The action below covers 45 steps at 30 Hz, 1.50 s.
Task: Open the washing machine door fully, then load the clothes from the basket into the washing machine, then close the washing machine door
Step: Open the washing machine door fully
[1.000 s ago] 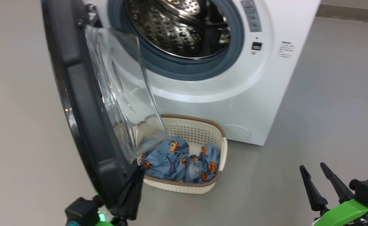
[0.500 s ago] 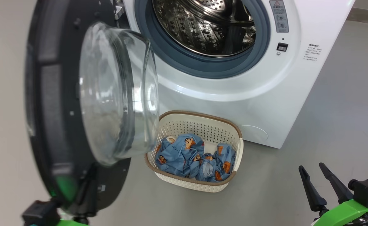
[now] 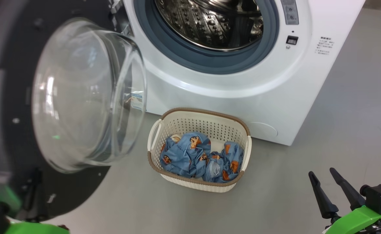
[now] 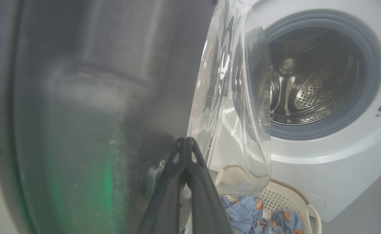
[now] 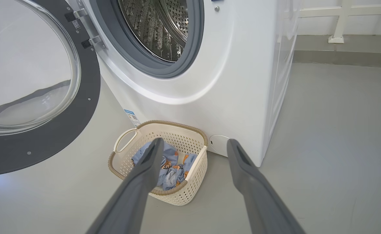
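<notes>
The washing machine door (image 3: 1, 97) stands swung out to the left, its clear glass bowl (image 3: 86, 94) facing me. My left gripper (image 4: 185, 140) is shut, its tips against the dark inner face of the door (image 4: 96, 97) beside the bowl. The white washing machine (image 3: 242, 97) shows its open steel drum (image 3: 210, 22). In front of it on the floor sits the cream basket (image 3: 206, 112) holding the blue printed clothes (image 3: 190, 156). My right gripper (image 3: 321, 171) hovers open at the lower right, well clear of the basket (image 5: 164, 123) and with nothing between its fingers.
Grey floor (image 3: 340, 130) stretches to the right of the machine. A low wall base and a white frame (image 5: 340, 35) stand behind the machine's right side. The door covers the left of the head view and overhangs the floor beside the basket.
The door has swung further open toward the left, with my shut left gripper pressed on it. The head camera has shifted too. My right gripper has stayed put.
</notes>
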Tool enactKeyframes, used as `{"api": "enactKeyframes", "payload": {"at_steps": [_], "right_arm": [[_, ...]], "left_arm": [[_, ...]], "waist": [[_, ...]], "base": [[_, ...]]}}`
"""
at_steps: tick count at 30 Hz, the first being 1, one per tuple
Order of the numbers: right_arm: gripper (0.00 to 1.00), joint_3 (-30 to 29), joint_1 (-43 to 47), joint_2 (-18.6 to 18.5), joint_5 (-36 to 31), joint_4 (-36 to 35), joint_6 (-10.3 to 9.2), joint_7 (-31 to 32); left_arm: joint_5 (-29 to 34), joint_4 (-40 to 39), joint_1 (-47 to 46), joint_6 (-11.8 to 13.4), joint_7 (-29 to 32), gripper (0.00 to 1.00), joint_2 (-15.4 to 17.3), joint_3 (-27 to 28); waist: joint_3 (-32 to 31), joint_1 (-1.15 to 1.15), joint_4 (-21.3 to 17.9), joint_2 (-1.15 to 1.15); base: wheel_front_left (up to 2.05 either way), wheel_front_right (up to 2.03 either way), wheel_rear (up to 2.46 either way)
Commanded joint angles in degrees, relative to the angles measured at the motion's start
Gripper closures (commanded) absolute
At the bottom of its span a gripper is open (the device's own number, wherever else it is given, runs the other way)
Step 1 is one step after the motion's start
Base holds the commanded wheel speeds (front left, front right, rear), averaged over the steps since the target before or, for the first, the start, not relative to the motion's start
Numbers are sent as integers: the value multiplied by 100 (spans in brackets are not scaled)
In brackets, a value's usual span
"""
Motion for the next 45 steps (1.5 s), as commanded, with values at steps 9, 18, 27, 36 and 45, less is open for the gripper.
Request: {"api": "enactKeyframes", "payload": {"at_steps": [9, 18, 27, 36, 45], "right_arm": [[0, 106, -233, -179, -92, -121, 9, -70], [0, 174, -412, -197, -149, -113, 9, -70], [0, 230, -568, -245, -183, -115, 9, -70], [0, 309, -808, -325, -227, -135, 9, -70], [0, 383, -1028, -364, -267, -128, 9, -70]], "left_arm": [[-55, 777, -918, -40, -105, 100, 326, 1060], [340, 1508, -1513, -271, -107, 100, 342, 1867], [730, 2465, -2186, -646, -108, 100, 542, 2548], [1109, 3375, -2952, -924, -108, 100, 915, 3195], [1491, 4364, -3596, -1046, -108, 100, 1439, 3635]], "waist": [[311, 0, -36, 0], [505, 0, -82, 0], [752, 0, -117, 0], [1097, 0, -193, 0], [1352, 0, -329, 0]], "base": [[0, 0, 0], [0, 0, 0], [0, 0, 0], [0, 0, 0], [0, 0, 0]]}}
